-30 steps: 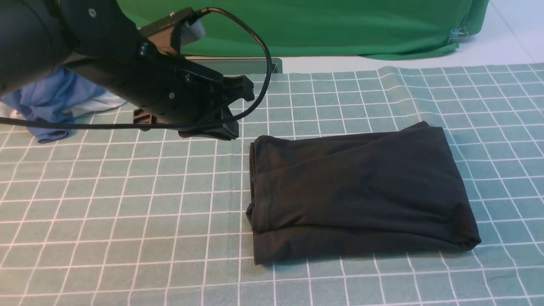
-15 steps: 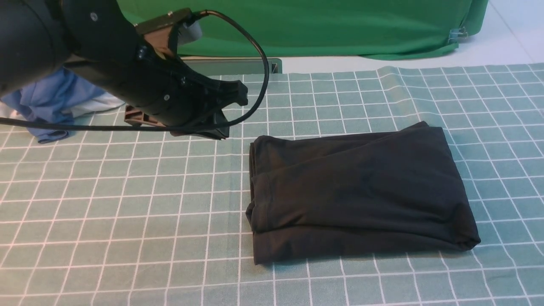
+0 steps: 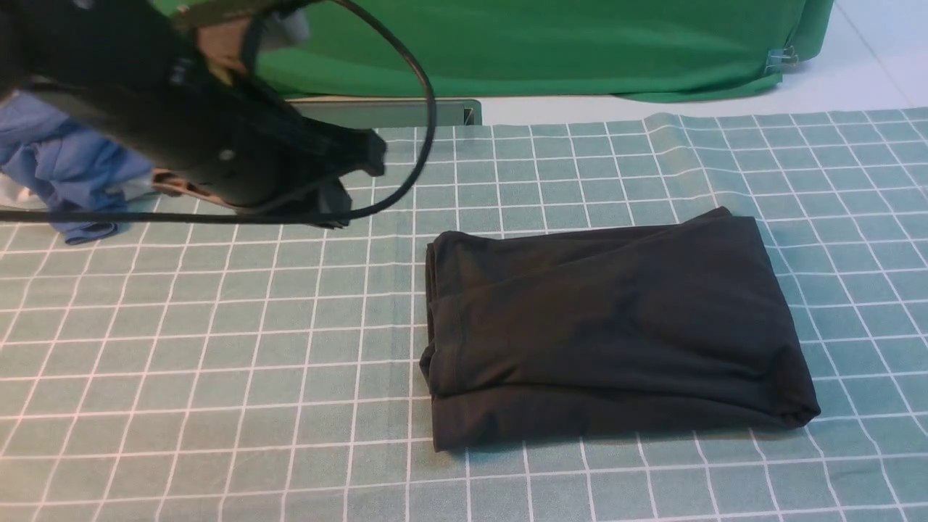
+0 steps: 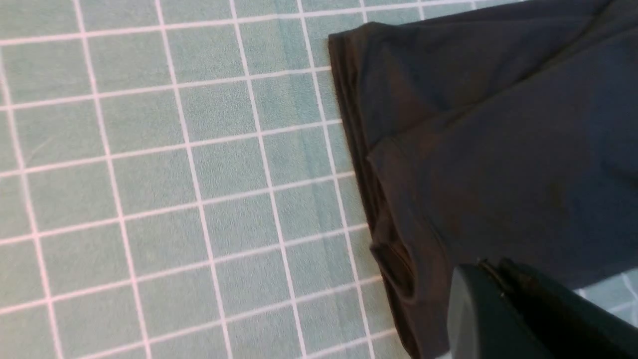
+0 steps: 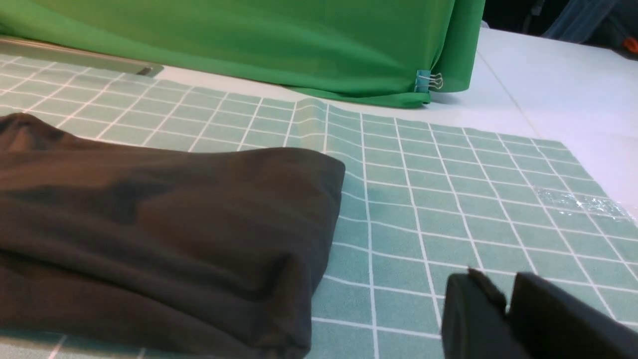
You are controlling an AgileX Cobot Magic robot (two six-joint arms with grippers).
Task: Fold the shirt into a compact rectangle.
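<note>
The black shirt (image 3: 616, 326) lies folded into a thick rectangle on the checked cloth, right of centre, with its layered edges facing left. My left gripper (image 3: 359, 185) hangs above the cloth to the shirt's far left, apart from it. Seen in the left wrist view, the left gripper (image 4: 493, 264) is shut and empty over the shirt's (image 4: 498, 149) corner. Only the right wrist view shows my right gripper (image 5: 503, 284). Its jaws stand slightly open with nothing between them, well above the cloth beside the shirt's (image 5: 164, 234) rounded fold.
The green-and-white checked tablecloth (image 3: 217, 348) covers the table. Blue and white garments (image 3: 65, 167) are piled at the far left behind my left arm. A bright green cloth (image 3: 544, 43) hangs along the back, with a metal rail (image 3: 406, 112) below it. Bare white table (image 3: 870, 65) lies at the back right.
My left arm has drawn back to the left and slightly up, farther from the shirt. The shirt has not moved.
</note>
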